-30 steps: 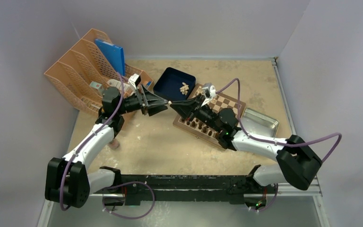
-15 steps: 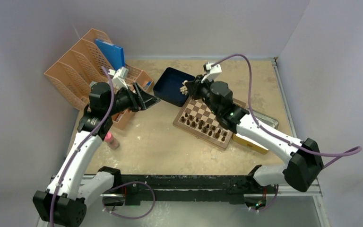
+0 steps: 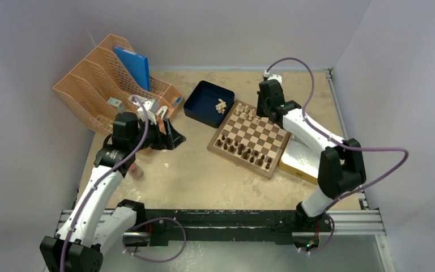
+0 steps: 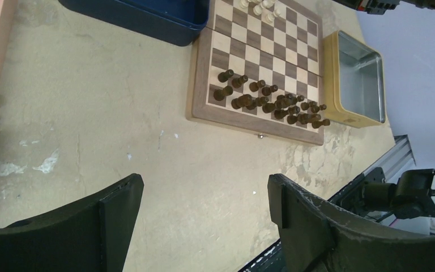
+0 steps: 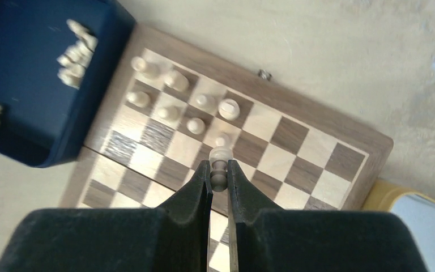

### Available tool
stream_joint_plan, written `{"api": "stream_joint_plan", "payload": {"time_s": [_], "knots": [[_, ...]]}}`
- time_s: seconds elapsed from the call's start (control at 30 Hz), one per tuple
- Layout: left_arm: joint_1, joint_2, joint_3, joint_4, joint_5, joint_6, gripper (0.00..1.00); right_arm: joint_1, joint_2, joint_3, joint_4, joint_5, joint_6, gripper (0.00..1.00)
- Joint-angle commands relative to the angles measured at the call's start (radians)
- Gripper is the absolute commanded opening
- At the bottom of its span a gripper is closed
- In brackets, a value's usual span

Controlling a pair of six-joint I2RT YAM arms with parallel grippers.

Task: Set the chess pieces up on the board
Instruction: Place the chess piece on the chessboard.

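Pale cream wooden pawn [image 5: 221, 154] is pinched in right gripper [image 5: 219, 168] above middle of far edge of square wooden chessboard [image 3: 259, 136]. It should be lowered upright, neighbouring cream pieces [image 5: 195, 102] at 11 o'clock not clipped. Left gripper [image 4: 204, 184] is spread wide, empty.
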Motion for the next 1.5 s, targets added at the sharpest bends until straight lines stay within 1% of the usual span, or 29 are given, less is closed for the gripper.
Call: {"api": "stream_joint_plan", "payload": {"time_s": [0.0, 0.27, 0.4, 0.87, 1.0, 1.1, 1.27, 1.4, 1.47], "knots": [[0.003, -0.052, 0.006, -0.004, -0.017, 0.065, 0.81, -0.024, 0.039, 0.071, -0.102, -0.017, 0.019, 0.0], [-0.012, -0.079, 0.013, -0.021, -0.062, 0.072, 0.81, -0.078, 0.145, 0.106, -0.148, -0.091, -0.008, 0.02], [-0.02, -0.086, 0.017, -0.028, -0.089, 0.073, 0.81, -0.085, 0.162, 0.092, -0.153, -0.109, -0.007, 0.03], [-0.025, -0.092, 0.019, -0.03, -0.107, 0.069, 0.8, -0.099, 0.241, 0.096, -0.146, -0.146, -0.028, 0.07], [-0.025, -0.092, 0.02, -0.028, -0.107, 0.067, 0.8, -0.1, 0.257, 0.096, -0.15, -0.131, -0.035, 0.12], [-0.025, -0.089, 0.021, -0.028, -0.107, 0.066, 0.79, -0.101, 0.267, 0.095, -0.149, -0.123, -0.034, 0.19], [-0.025, -0.089, 0.02, -0.03, -0.111, 0.064, 0.79, -0.099, 0.259, 0.108, -0.144, -0.111, -0.031, 0.21], [-0.025, -0.097, 0.018, -0.025, -0.115, 0.063, 0.79, -0.1, 0.272, 0.126, -0.144, -0.114, -0.043, 0.27], [-0.025, -0.096, 0.017, -0.028, -0.115, 0.063, 0.79, -0.099, 0.286, 0.134, -0.145, -0.114, -0.042, 0.29]]}}
